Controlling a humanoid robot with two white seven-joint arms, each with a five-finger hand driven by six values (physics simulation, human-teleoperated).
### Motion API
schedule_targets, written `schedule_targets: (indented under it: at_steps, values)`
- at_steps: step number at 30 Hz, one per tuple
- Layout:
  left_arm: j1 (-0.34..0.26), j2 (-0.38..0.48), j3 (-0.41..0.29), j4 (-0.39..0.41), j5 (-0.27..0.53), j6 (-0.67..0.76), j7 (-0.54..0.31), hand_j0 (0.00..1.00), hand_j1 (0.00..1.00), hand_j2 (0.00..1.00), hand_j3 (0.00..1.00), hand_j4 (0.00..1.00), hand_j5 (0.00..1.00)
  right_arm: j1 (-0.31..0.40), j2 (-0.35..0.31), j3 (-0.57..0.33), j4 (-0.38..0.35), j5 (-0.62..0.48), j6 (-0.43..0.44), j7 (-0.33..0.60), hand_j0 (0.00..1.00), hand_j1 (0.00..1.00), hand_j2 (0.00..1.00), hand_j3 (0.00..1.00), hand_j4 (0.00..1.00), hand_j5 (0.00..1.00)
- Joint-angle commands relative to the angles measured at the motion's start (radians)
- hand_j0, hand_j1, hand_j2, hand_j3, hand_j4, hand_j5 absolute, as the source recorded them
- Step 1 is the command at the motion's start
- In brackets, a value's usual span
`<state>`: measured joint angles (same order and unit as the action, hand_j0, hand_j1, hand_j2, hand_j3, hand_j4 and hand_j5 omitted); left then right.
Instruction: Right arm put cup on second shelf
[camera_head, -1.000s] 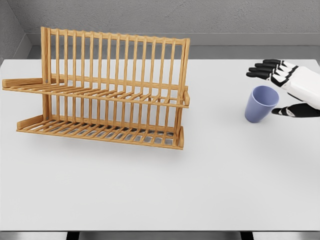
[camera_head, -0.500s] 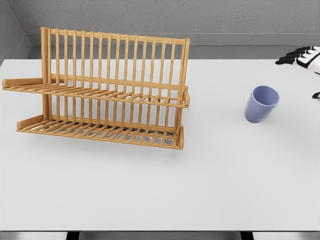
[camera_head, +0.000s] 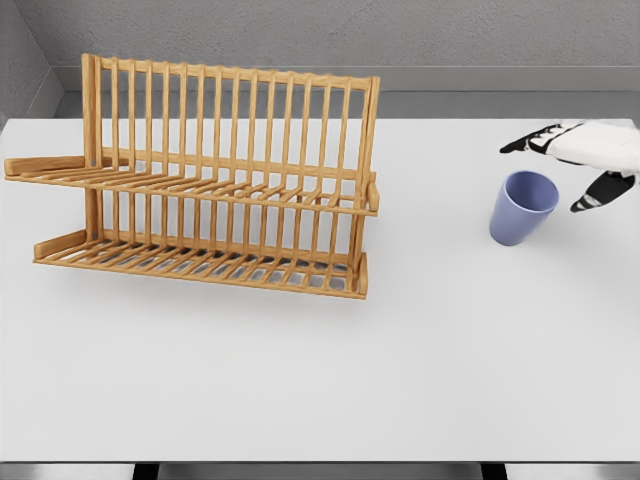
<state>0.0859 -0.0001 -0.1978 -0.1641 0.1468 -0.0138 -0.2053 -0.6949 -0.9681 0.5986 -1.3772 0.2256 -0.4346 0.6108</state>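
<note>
A lavender cup stands upright on the white table, at the right. My right hand hovers just right of and above its rim, fingers spread, thumb lower; it holds nothing and does not touch the cup. The wooden two-tier dish rack stands at the left, its upper shelf and lower shelf both bare. The left arm is out of view.
The white table stretches wide in front of the rack and cup. A grey wall runs along the table's far edge.
The right hand drew back to the frame's right edge half a second ago, then came back in toward the cup. The cup and rack have not moved.
</note>
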Motion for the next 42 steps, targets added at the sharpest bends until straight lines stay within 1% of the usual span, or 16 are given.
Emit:
schedule_targets:
  at_steps: [1, 6, 7, 9, 10, 22, 23, 24, 27, 29, 30, 31, 32, 34, 38, 42]
  values:
    - [0.0, 0.0, 0.0, 0.0, 0.0, 0.0, 0.0, 1.0, 1.0, 1.0, 1.0, 1.0, 1.0, -0.002, 0.012, 0.036, 0.027, 0.0, 0.002, 0.0, 1.0, 1.0, 1.0, 1.0, 1.0, 1.0]
    - [0.0, 0.0, 0.0, 0.0, 0.0, 0.0, 0.0, 1.0, 1.0, 1.0, 1.0, 1.0, 1.0, -0.023, 0.025, 0.073, 0.049, 0.001, 0.002, 0.0, 1.0, 1.0, 1.0, 1.0, 1.0, 1.0]
    - [0.0, 0.0, 0.0, 0.0, 0.0, 0.0, -0.002, 1.0, 1.0, 1.0, 1.0, 1.0, 1.0, -0.028, 0.046, 0.081, 0.056, 0.003, 0.001, 0.0, 1.0, 1.0, 1.0, 1.0, 1.0, 1.0]
    - [0.0, 0.0, 0.0, 0.0, 0.0, 0.0, 0.0, 1.0, 1.0, 1.0, 1.0, 1.0, 1.0, -0.055, 0.052, 0.115, 0.075, 0.006, 0.001, 0.0, 1.0, 1.0, 1.0, 1.0, 1.0, 1.0]
    - [0.0, 0.0, 0.0, 0.0, 0.0, 0.0, 0.0, 1.0, 1.0, 1.0, 1.0, 1.0, 1.0, -0.057, 0.06, 0.122, 0.078, 0.006, 0.001, 0.0, 1.0, 1.0, 1.0, 1.0, 1.0, 1.0]
    - [0.0, 0.0, 0.0, 0.0, 0.0, 0.0, 0.0, 1.0, 1.0, 1.0, 1.0, 1.0, 1.0, -0.061, 0.068, 0.138, 0.086, 0.006, 0.002, 0.0, 1.0, 1.0, 1.0, 1.0, 1.0, 1.0]
    - [0.0, 0.0, 0.0, 0.0, 0.0, 0.0, 0.0, 1.0, 1.0, 1.0, 1.0, 1.0, 1.0, -0.063, 0.068, 0.138, 0.086, 0.006, 0.002, 0.0, 0.97, 0.97, 0.97, 0.97, 0.97, 0.97]
    - [0.0, 0.0, 0.0, 0.0, 0.0, 0.0, 0.0, 1.0, 1.0, 1.0, 1.0, 1.0, 1.0, -0.061, 0.066, 0.138, 0.086, 0.006, 0.002, 0.0, 0.83, 0.83, 0.83, 0.83, 0.83, 0.83]
    - [0.0, 0.0, 0.0, 0.0, 0.0, 0.0, 0.0, 1.0, 1.0, 1.0, 1.0, 1.0, 1.0, -0.063, 0.066, 0.136, 0.087, 0.006, 0.002, 0.0, 0.76, 0.76, 0.76, 0.76, 0.76, 0.76]
    - [0.0, 0.0, 0.0, 0.0, 0.0, 0.0, 0.0, 1.0, 1.0, 1.0, 1.0, 1.0, 1.0, -0.063, 0.066, 0.136, 0.084, 0.006, 0.002, 0.0, 0.67, 0.67, 0.67, 0.67, 0.67, 0.67]
    - [0.0, 0.0, 0.0, 0.0, 0.0, 0.0, 0.0, 1.0, 1.0, 1.0, 1.0, 1.0, 1.0, -0.063, 0.066, 0.136, 0.084, 0.006, 0.002, 0.0, 0.67, 0.67, 0.67, 0.67, 0.67, 0.67]
    - [0.0, 0.0, 0.0, 0.0, 0.0, 0.0, 0.0, 1.0, 1.0, 1.0, 1.0, 1.0, 1.0, -0.063, 0.066, 0.136, 0.084, 0.006, 0.002, 0.0, 0.64, 0.64, 0.64, 0.64, 0.64, 0.64]
    - [0.0, 0.0, 0.0, 0.0, 0.0, 0.0, 0.0, 1.0, 1.0, 1.0, 1.0, 1.0, 1.0, -0.063, 0.066, 0.136, 0.084, 0.006, 0.002, 0.0, 0.64, 0.64, 0.64, 0.64, 0.64, 0.64]
    - [0.0, 0.0, 0.0, 0.0, 0.0, 0.0, 0.0, 1.0, 1.0, 1.0, 1.0, 1.0, 1.0, -0.064, 0.065, 0.13, 0.083, 0.006, 0.001, 0.0, 0.61, 0.61, 0.61, 0.61, 0.61, 0.61]
    - [0.0, 0.0, 0.0, 0.0, 0.0, 0.0, 0.0, 1.0, 1.0, 1.0, 1.0, 1.0, 1.0, -0.081, 0.06, 0.125, 0.078, 0.003, -0.003, 0.0, 0.61, 0.61, 0.61, 0.61, 0.61, 0.61]
    - [0.0, 0.0, 0.0, 0.0, 0.0, 0.0, 0.0, 1.0, 1.0, 1.0, 1.0, 1.0, 1.0, -0.084, 0.055, 0.102, 0.073, 0.0, -0.012, 0.0, 0.61, 0.61, 0.61, 0.61, 0.61, 0.61]
